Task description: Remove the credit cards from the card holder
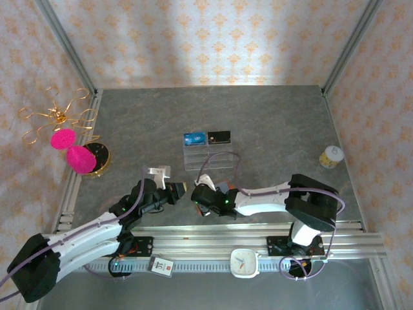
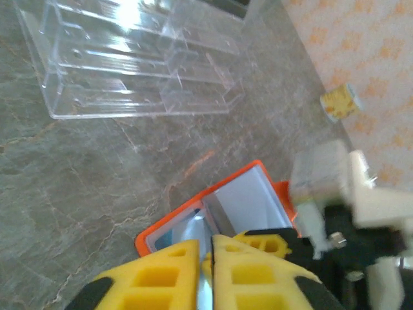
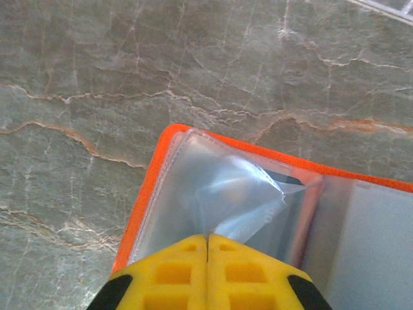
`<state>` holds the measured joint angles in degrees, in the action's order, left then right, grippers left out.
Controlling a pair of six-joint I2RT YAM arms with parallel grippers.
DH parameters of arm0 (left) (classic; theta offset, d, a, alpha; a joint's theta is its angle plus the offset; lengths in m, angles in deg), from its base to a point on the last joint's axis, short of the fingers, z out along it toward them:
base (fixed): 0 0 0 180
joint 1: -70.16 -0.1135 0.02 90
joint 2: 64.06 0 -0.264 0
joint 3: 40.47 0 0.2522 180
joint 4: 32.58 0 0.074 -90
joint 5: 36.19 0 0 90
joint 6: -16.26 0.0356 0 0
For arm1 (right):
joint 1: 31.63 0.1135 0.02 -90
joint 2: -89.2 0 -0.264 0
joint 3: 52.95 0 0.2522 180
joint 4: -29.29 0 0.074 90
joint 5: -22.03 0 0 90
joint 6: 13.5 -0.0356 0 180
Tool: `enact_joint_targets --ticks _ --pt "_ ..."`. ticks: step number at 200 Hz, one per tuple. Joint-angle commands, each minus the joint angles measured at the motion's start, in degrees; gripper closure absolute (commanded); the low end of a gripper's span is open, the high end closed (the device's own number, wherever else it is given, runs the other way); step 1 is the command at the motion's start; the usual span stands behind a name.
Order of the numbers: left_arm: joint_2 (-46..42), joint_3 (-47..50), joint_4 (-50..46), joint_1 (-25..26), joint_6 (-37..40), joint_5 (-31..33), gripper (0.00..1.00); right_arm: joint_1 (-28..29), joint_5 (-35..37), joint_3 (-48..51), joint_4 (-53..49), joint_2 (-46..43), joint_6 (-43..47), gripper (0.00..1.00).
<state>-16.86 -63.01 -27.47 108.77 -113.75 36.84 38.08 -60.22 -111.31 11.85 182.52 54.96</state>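
The card holder [image 2: 242, 200], an orange wallet with clear inner sleeves, lies open on the grey table between both arms. My left gripper [image 2: 206, 252] is closing above the table and holds no sleeve. My right gripper [image 3: 207, 240] is shut on a clear sleeve, which it pulls up into a peak above the orange rim [image 3: 139, 206]. From above, the two grippers [image 1: 186, 187] [image 1: 197, 194] nearly meet tip to tip. The credit cards, one blue [image 1: 193, 137] and one black [image 1: 219, 137], lie side by side at the far edge of the clear tray [image 1: 208, 159].
The clear compartment tray [image 2: 139, 64] stands just beyond the wallet. A small yellow cup [image 1: 332, 156] sits at the right edge of the table. A gold wire ornament with pink balls [image 1: 71, 150] stands at the left. A white clock [image 1: 244, 263] rests on the front rail.
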Motion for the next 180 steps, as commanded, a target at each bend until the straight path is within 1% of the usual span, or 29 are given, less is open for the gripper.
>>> enact_joint_targets --ticks 1,12,63,83,99,109,122,135,146,159,180 --pt "3.46 0.56 6.95 0.51 -1.03 -4.49 0.95 0.19 3.05 2.64 5.63 -4.67 -3.84 1.00" --pt "5.31 0.51 8.23 1.05 -1.10 -4.70 1.00 0.08 3.51 3.18 6.55 -5.55 -4.99 1.00" --pt "14.46 -0.77 12.46 4.31 -1.21 -5.25 1.00 -0.01 2.67 3.90 8.14 -6.26 -8.13 1.00" --pt "17.90 -2.15 11.60 5.38 -1.04 -4.92 1.00 0.02 2.24 4.57 9.10 -6.22 -9.19 1.00" --pt "19.71 -2.49 9.82 5.36 -1.12 -3.31 1.00 0.03 2.17 4.98 9.91 -6.27 -9.93 1.00" --pt "20.40 -2.23 10.52 5.34 -1.13 -3.36 1.00 0.06 1.80 5.13 10.28 -6.39 -9.86 0.99" --pt "21.14 -2.16 11.93 5.45 -1.46 -4.20 1.00 0.01 2.37 5.25 9.84 -7.16 -10.21 0.91" --pt "21.87 -2.91 12.84 5.77 -1.48 -4.98 1.00 0.00 3.47 6.09 9.70 -9.26 -10.67 0.77" --pt "22.23 -4.01 12.56 6.52 -1.27 -5.00 1.00 0.04 4.79 7.07 9.66 -11.55 -11.13 0.69" --pt "22.75 -6.01 11.08 7.46 -0.35 -4.75 0.99 0.05 6.79 7.94 8.58 -14.12 -12.02 0.67" --pt "24.05 -8.92 8.51 8.67 0.63 -4.91 0.99 0.03 10.54 9.64 6.33 -18.30 -14.09 0.67"
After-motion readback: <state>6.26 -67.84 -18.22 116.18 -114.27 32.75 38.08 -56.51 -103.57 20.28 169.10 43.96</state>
